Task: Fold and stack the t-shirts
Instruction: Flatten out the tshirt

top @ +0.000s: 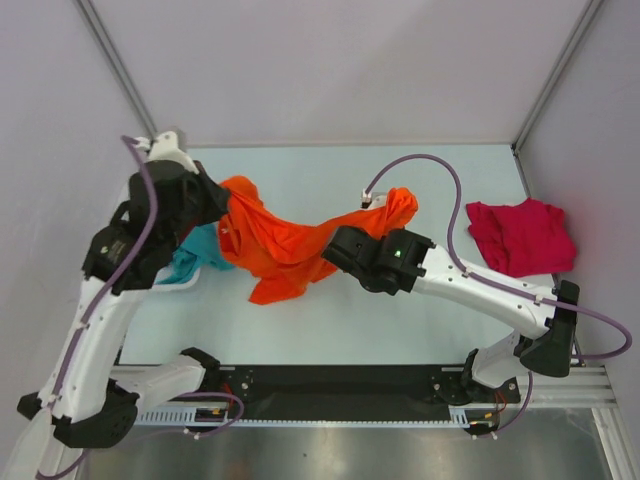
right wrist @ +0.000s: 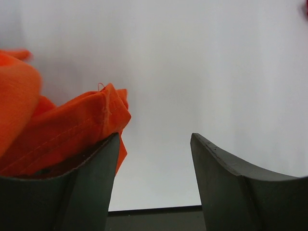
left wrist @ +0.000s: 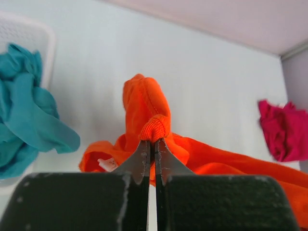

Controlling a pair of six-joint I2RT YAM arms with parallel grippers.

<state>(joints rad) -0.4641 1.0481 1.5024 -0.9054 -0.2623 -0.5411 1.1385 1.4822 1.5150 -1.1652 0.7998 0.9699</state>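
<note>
**Left gripper [left wrist: 153, 140] clenched on orange hem; right one spread wide**

Left wrist view: dark fingers fill the bottom edge, tips pressed together on a small rolled bit of hem of the orange t-shirt [left wrist: 144, 103]. Grasping it, no gap between the tips. Above the pinch the cloth rises in a bunched hump; the rest runs down and off to the right across the pale table [left wrist: 216, 72]. A white label shows low on the left of the orange cloth. Teal t-shirt [left wrist: 29, 110] is crumpled at far left, hanging over the rim of the white mesh basket [left wrist: 29, 33]. Crimson t-shirt [left wrist: 284, 130] lies in a heap at far right, well apart from the orange one.

Right wrist view: right gripper [right wrist: 154, 135] is released, its two fingers far apart, only bare table between them. A stitched orange fold rests against the outer side and top of the left-hand finger, not between the two. More orange is blurred at the left edge.

Top view: orange shirt is stretched across mid-table between both wrists, left end lifted at the left arm [top: 90, 330], right end near the purple cable. Right arm [top: 480, 285] reaches in from the right, its wrist over the shirt's right end. Teal cloth sits under the left wrist. Crimson shirt lies alone at the right edge of the table.
</note>
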